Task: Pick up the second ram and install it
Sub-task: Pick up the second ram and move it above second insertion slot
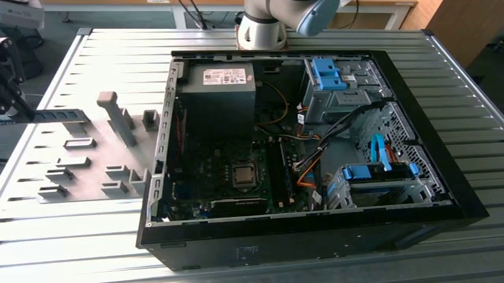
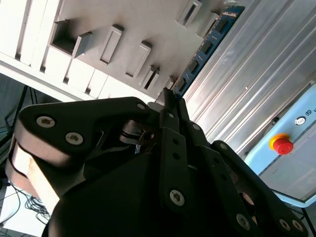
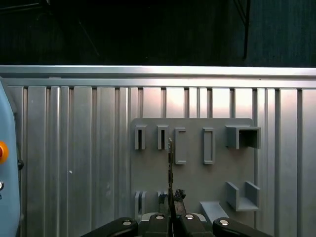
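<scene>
**A:** Exterior view first. Where's the claw?

**B:** The claw sits at the exterior view's left edge, pressed together on one end of the ram. The ram juts out level from the tips, above the grey plate on the table. The open case lies well beyond the ram's free end, past the plate.

**A:** And the second wrist view?

**B:** The black fingers pinch the ram's near end. The blue board with dark chips runs straight out ahead of them. Grey blocks lie to one side of it and the ribbed table to the other. A red button on a pale blue box sits off beside the claw.

**A:** First wrist view?

**B:** The ram shows edge-on, a thin line running out from between the tips over the plate. Slots flank it on both sides. I can't tell whether it touches the plate.
</scene>
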Robot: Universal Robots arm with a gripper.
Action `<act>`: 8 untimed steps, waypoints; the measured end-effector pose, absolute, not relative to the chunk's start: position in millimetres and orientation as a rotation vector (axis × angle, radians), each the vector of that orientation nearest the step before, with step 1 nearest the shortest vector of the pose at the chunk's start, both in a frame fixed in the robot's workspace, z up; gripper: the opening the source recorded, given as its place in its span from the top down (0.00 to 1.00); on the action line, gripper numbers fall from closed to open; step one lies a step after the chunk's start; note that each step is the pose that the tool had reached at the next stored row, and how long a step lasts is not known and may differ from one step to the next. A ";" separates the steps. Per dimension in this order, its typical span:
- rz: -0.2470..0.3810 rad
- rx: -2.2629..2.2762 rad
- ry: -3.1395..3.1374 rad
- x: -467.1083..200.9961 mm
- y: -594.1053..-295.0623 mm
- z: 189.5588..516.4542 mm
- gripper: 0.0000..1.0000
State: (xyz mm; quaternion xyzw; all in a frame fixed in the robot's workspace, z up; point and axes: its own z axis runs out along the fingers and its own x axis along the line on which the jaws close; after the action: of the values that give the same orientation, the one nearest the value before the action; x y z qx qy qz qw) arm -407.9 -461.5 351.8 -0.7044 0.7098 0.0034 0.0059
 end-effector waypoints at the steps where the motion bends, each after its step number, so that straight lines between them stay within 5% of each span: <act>1: 0.010 -2.205 2.221 -407.9 -461.5 353.6 0.86; 8: 0.010 -2.205 2.222 -407.9 -461.5 365.7 0.86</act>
State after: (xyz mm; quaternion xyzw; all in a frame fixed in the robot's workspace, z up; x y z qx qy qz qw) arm -407.9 -461.5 365.7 -0.7044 0.7098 0.0034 0.0059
